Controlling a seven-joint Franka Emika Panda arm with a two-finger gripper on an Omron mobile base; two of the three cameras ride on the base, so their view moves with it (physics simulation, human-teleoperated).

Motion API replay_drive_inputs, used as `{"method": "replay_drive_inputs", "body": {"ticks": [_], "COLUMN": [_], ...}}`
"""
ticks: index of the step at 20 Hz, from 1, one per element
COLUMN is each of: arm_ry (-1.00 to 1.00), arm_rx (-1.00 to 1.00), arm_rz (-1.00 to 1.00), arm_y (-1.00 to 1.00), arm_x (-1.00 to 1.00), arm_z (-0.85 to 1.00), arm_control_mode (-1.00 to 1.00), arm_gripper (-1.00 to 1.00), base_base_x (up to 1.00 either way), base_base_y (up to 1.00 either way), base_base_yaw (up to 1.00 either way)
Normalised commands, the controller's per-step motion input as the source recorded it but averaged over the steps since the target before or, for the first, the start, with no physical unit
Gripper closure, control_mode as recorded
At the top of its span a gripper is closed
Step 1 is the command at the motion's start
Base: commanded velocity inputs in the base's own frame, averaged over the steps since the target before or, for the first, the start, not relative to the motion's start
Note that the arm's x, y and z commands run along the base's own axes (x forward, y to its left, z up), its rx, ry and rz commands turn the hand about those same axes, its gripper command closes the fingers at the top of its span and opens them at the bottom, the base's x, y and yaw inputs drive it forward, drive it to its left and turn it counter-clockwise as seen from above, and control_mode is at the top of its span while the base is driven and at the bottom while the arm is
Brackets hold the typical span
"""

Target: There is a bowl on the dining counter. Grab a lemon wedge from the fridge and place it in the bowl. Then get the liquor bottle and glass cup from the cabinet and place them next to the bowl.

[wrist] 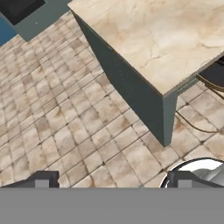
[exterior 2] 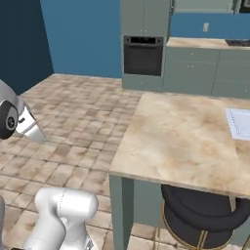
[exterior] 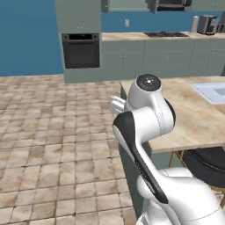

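While the tool (wrist: 111, 179) hangs open, the dining counter (wrist: 162, 35) lies ahead (nothing held).

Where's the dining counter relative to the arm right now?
The dining counter lies ahead and right of the arm in both base views, its near corner above a black stool; the open end effector hangs over tiled floor beside that corner.

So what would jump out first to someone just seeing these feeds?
The long beige marbled dining counter on its grey-green base dominates, with a white inset sink at its far right. Beyond the tan tiled floor, a black built-in oven sits against the blue wall. The open claw hangs over tiles by the counter's corner.
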Motion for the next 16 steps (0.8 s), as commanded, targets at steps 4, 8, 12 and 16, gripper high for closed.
{"method": "replay_drive_inputs", "body": {"ticks": [4, 8, 12, 16], "arm_ry": [0.00, 0.00, 0.00, 0.00], "arm_rx": [0.00, 0.00, 0.00, 0.00], "arm_rz": [0.00, 0.00, 0.00, 0.00], "arm_y": [0.00, 0.00, 0.00, 0.00], "arm_x": [0.00, 0.00, 0.00, 0.00], "arm_z": [0.00, 0.00, 0.00, 0.00], "arm_control_mode": [1.00, 1.00, 1.00, 1.00], "arm_gripper": [-1.00, -1.00, -1.00, -1.00], "base_base_x": [0.94, 0.93, 0.92, 0.93], "base_base_y": [1.00, 0.98, 0.82, 0.69], "base_base_yaw": [-0.14, -0.29, -0.40, -0.45]}}
